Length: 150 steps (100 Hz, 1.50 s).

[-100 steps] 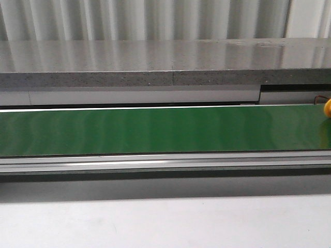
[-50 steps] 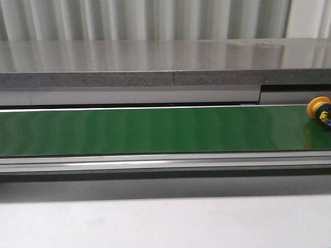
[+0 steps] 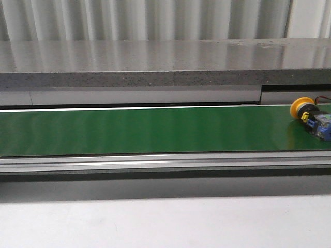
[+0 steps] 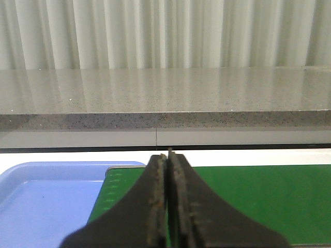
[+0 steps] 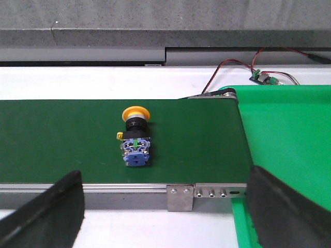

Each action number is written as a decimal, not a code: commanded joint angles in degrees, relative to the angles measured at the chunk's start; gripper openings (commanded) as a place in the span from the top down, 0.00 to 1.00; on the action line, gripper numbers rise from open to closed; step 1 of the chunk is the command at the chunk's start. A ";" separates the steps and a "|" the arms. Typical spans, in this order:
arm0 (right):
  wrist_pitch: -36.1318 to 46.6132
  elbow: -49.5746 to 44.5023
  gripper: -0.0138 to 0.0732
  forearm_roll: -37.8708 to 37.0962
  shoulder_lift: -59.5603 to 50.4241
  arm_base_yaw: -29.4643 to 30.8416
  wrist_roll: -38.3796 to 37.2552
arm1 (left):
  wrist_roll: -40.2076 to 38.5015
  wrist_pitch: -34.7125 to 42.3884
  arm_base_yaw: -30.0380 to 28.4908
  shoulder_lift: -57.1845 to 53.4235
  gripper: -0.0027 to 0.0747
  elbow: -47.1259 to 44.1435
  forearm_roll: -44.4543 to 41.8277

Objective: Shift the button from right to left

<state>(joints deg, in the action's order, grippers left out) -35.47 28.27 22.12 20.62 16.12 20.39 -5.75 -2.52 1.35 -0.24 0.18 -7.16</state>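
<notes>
Right hand [image 5: 165,206] gapes wide, empty, held back from the button [image 5: 135,138]; left hand [image 4: 168,206] closed, empty. Button rides left along the belt, no hand on it.

Setting is an industrial or factory-line test cell. Evidence: a green conveyor belt [image 3: 155,129] in an aluminium frame [image 5: 181,192], loose red and black wiring to a small circuit board [image 5: 264,77], and a corrugated metal wall [image 4: 165,33] behind a grey stone-like ledge [image 3: 155,62].

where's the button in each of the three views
Front view: the button lies on its side at the far right end of the green belt.
Left wrist view: not in it.
Right wrist view: the button lies mid-frame on the belt, beyond the open gripper.
Shared landmark: the green belt.
</notes>
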 commanded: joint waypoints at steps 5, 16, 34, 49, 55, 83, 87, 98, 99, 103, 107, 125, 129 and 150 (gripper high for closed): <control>3.22 1.32 0.35 1.55 -0.40 -0.03 0.62 | -0.73 4.68 0.55 -1.83 0.99 -1.47 0.41; 3.16 1.32 0.59 1.55 -0.40 -0.03 0.62 | -0.73 4.68 0.55 -1.83 0.99 -1.47 0.41; 3.16 1.32 0.92 1.55 -0.40 -0.03 0.62 | -0.73 4.68 0.55 -1.83 0.99 -1.47 0.41; 3.16 1.32 0.92 1.55 -0.40 -0.03 0.62 | -0.73 4.68 0.55 -1.83 0.99 -1.47 0.41; 3.16 1.32 0.92 1.55 -0.40 -0.03 0.62 | -0.73 4.68 0.55 -1.83 0.99 -1.47 0.41; 3.16 1.32 0.92 1.55 -0.40 -0.03 0.62 | -0.73 4.68 0.55 -1.83 0.99 -1.47 0.41; 3.16 1.32 0.92 1.55 -0.40 -0.03 0.62 | -0.73 4.68 0.55 -1.83 0.99 -1.47 0.41; 3.16 1.32 0.92 1.55 -0.40 -0.03 0.62 | -0.73 4.68 0.55 -1.83 0.99 -1.47 0.41; 3.16 1.32 0.92 1.55 -0.40 -0.03 0.62 | -0.73 4.68 0.55 -1.83 0.99 -1.47 0.41; 3.16 1.32 0.92 1.55 -0.40 -0.03 0.62 | -0.73 4.68 0.55 -1.83 0.99 -1.47 0.41; 3.16 1.32 0.92 1.55 -0.40 -0.03 0.62 | -0.73 4.68 0.55 -1.83 0.99 -1.47 0.41; 3.16 1.32 0.92 1.55 -0.40 -0.03 0.62 | -0.73 4.68 0.55 -1.83 0.99 -1.47 0.41; 3.16 1.32 0.92 1.55 -0.40 -0.03 0.62 | -0.73 4.68 0.55 -1.83 0.99 -1.47 0.41; 3.16 1.32 0.92 1.55 -0.40 -0.03 0.62 | -0.73 4.68 0.55 -1.83 0.99 -1.47 0.41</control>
<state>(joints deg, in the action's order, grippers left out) -35.92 28.17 22.19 19.97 16.12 20.50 -5.75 -2.52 1.35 -0.24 0.18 -7.16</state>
